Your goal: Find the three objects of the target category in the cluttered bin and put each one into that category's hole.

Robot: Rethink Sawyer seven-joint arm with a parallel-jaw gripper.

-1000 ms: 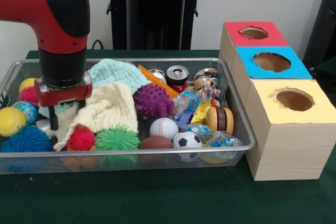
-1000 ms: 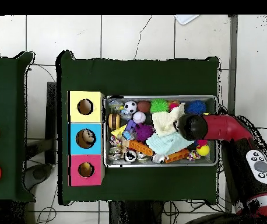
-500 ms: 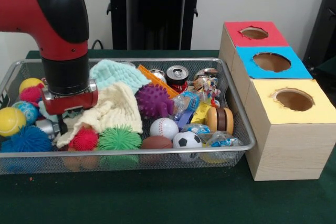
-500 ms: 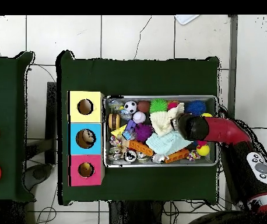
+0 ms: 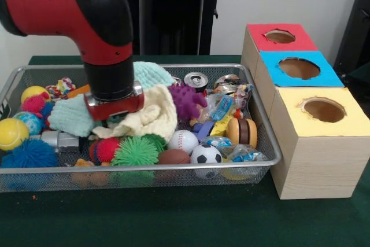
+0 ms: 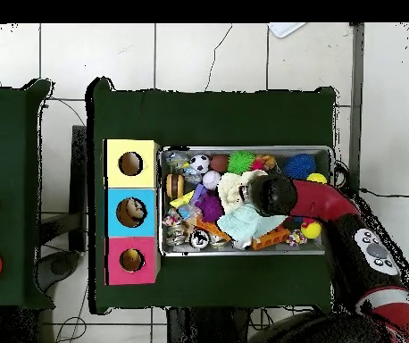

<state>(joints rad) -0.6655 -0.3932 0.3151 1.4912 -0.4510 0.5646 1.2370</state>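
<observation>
Three wooden boxes stand in a row just right of the wire bin (image 5: 263,143) on the green table (image 5: 173,218), each with a round hole in its top: the red box (image 5: 280,37) farthest, the blue box (image 5: 298,69) in the middle, the yellow box (image 5: 324,111) nearest. In the overhead view something brownish shows inside the blue box's hole. The bin is crowded: a cream cloth (image 5: 153,117) and a mint cloth (image 5: 72,117) lie heaped in the middle, with a purple spiky ball (image 5: 188,99) and a soda can (image 5: 195,81) beyond them. Along the near wall sit a green spiky ball (image 5: 134,151), a baseball (image 5: 182,141), a brown football (image 5: 173,157) and a soccer ball (image 5: 206,155); a blue spiky ball (image 5: 29,153) and a yellow tennis ball (image 5: 11,133) lie at the left end. The gripper (image 5: 115,114) is pressed down into the cloths, and whether its fingers are open or closed on anything cannot be told.
</observation>
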